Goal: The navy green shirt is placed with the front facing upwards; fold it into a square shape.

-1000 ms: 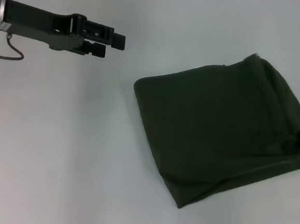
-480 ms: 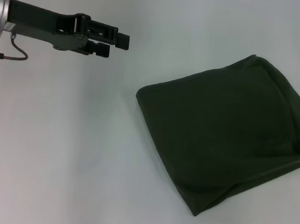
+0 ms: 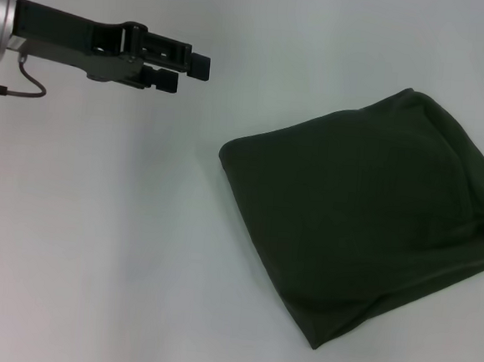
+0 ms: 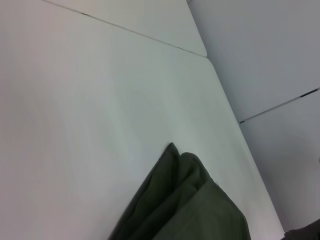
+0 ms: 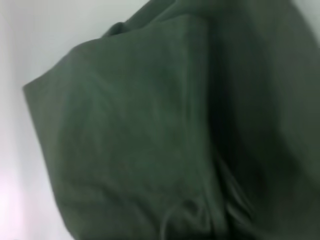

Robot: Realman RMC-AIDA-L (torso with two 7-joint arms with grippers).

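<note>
On the white worktop point(image 3: 94, 245) the dark olive-green cotton shirt point(image 3: 359, 232) lies folded roughly square; my left gripper point(image 3: 196, 67) hovers clear, jaws open, right gripper unseen

Navy green shirt point(image 3: 356, 223): soft matt cloth; table point(image 3: 94, 245): smooth white, faintly glossy.

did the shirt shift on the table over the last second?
Yes. The shirt slid toward the robot's right and nearer the robot on the table between the first two head views; no visible change over the last half second.
</note>
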